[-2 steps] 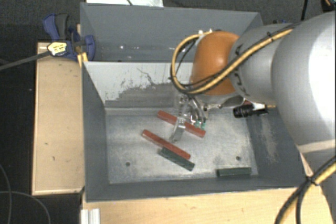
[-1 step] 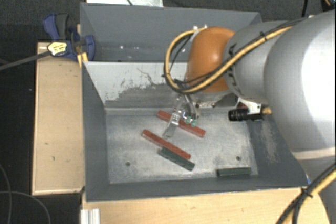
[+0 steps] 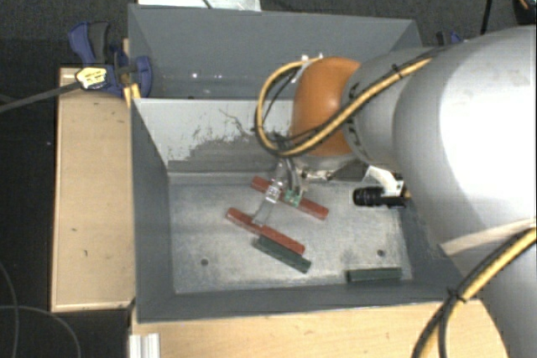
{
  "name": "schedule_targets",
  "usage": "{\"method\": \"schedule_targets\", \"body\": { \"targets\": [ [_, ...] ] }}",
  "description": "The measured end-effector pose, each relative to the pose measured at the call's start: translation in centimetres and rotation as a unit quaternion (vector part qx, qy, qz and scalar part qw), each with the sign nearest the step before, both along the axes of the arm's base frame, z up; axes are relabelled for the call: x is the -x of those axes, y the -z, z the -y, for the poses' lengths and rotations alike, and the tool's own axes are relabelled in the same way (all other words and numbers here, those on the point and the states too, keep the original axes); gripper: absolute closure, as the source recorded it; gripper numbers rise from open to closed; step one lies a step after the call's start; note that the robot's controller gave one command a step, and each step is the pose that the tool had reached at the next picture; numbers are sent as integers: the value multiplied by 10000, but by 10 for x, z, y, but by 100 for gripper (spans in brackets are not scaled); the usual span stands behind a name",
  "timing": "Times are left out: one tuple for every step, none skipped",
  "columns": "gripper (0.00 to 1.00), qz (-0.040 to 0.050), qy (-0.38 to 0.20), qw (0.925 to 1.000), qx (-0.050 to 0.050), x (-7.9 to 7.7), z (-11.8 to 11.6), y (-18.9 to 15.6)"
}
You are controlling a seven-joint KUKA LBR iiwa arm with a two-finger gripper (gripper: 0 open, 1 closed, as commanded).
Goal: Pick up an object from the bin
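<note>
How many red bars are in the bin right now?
2. The far red bar lies mid-bin, partly under the gripper. The near red bar lies just below it in the view, its right end by a dark green bar. The arm may hide more.

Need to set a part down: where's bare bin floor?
Bare: the bin floor left of the red bars, up to the left wall; also between the dark green bar and the green block at front right. Crowded: mid-bin, under the hand.
</note>
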State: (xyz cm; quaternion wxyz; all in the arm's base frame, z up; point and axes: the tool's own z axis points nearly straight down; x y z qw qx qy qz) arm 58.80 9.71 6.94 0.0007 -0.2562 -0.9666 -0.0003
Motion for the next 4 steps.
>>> {"method": "schedule_targets", "body": {
  "targets": [
    [0,-3,637,9980,-1,3,9,-2],
    [100,-3,611,9981,4,3,9,-2],
    [100,51,569,9984,-5,1,9,-88],
    [100,36,513,9987,-2,-1,9,-125]
  ]
}}
